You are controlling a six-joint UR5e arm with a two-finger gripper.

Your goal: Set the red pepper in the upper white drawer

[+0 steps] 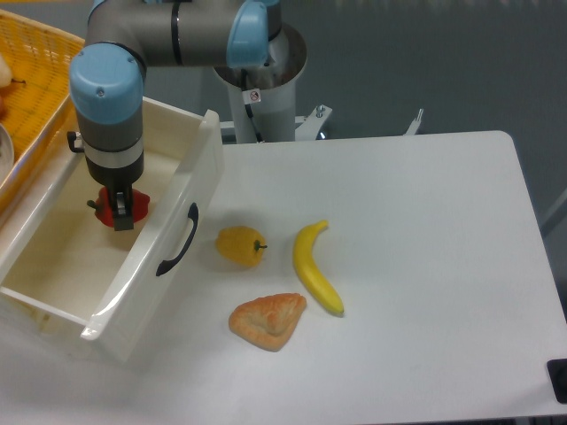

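Observation:
The upper white drawer (202,190) stands pulled open at the left of the table, its black handle facing the table's middle. Inside it, near the back half, is the red pepper (104,209), small and glossy. My gripper (119,211) reaches straight down into the drawer from the arm's grey and blue wrist. It is shut on the red pepper, with a dark finger (124,214) across the pepper's front. Whether the pepper rests on the drawer floor cannot be told.
A yellow pepper (239,245), a banana (315,270) and a croissant (267,320) lie on the white table to the right of the drawer. A yellow woven basket (35,80) sits behind the drawer at the top left. The arm's base (266,80) stands at the back.

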